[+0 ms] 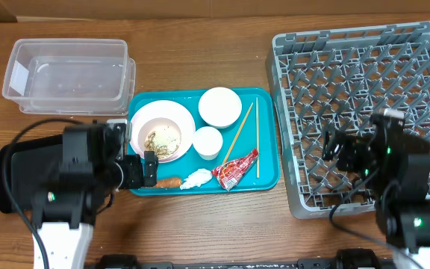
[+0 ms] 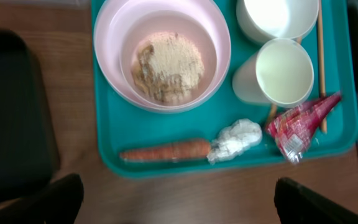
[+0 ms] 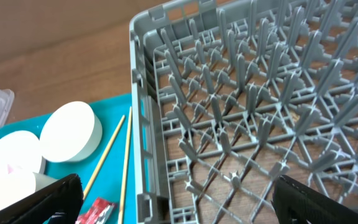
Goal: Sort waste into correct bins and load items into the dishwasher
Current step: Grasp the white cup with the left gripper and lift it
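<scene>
Left gripper (image 2: pixel 179 186) has its jaws spread wide and empty, just off the edge of the teal tray (image 2: pixel 185 127). Carrot (image 2: pixel 166 150), napkin (image 2: pixel 235 140) and wrapper (image 2: pixel 300 124) lie in a row along that edge, with the scraps (image 2: pixel 166 59) in a bowl (image 2: pixel 110 37) behind them. Right gripper (image 3: pixel 178 186) is likewise parted and holds nothing, over the rack (image 3: pixel 260 93). Cup (image 2: pixel 278 71) and chopsticks (image 2: pixel 320 56) sit on the tray. The black tray (image 2: pixel 11 124) lies beside it, with the tub (image 1: pixel 69 75) beyond.

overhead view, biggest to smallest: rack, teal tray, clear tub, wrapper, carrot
1. rack
2. teal tray
3. clear tub
4. wrapper and carrot: both small and close in size. The carrot is partly hidden, so I won't rank them.
</scene>
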`<state>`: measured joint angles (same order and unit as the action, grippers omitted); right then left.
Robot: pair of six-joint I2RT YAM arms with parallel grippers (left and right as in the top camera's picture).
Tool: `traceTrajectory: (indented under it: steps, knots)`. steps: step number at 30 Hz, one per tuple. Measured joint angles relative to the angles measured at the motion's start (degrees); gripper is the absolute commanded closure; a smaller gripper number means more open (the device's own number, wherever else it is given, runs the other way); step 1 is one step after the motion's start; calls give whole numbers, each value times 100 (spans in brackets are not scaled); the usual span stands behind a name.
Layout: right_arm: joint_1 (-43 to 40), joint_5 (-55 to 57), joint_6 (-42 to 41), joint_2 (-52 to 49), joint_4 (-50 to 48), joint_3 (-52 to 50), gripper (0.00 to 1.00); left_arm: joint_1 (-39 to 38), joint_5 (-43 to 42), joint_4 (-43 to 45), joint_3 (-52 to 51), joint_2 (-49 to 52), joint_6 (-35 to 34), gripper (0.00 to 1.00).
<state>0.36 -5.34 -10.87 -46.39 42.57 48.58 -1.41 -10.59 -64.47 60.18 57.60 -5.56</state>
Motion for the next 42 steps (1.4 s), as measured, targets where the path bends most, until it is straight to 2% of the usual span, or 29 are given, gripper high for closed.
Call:
traceTrajectory:
  steps: [6,12,18,26,32,36,38,42]
  knots:
    - [0,-168,-2,-697,260,291,0,0,-190,-271,372,608,-2,0]
    - [0,-343,-2,-789,98,291,0,-4,-597,737,374,1108,-208,0]
    - [0,-280,-2,-789,31,291,0,-258,-741,1604,396,1808,-507,10]
    - [2,-254,-4,-892,101,291,0,-1016,-789,2081,398,3010,-614,14]
    - [0,-219,0,-1027,236,291,0,-1353,-789,2347,398,3536,-636,21]
    - [0,-212,-2,-1058,245,291,0,-1556,-789,2546,398,3829,-638,48]
    - [0,-212,-2,-1078,243,291,0,-1626,-785,2553,398,3934,-634,68]
    - [0,-212,-2,-1141,271,291,0,-1652,-787,2553,398,3998,-629,96]
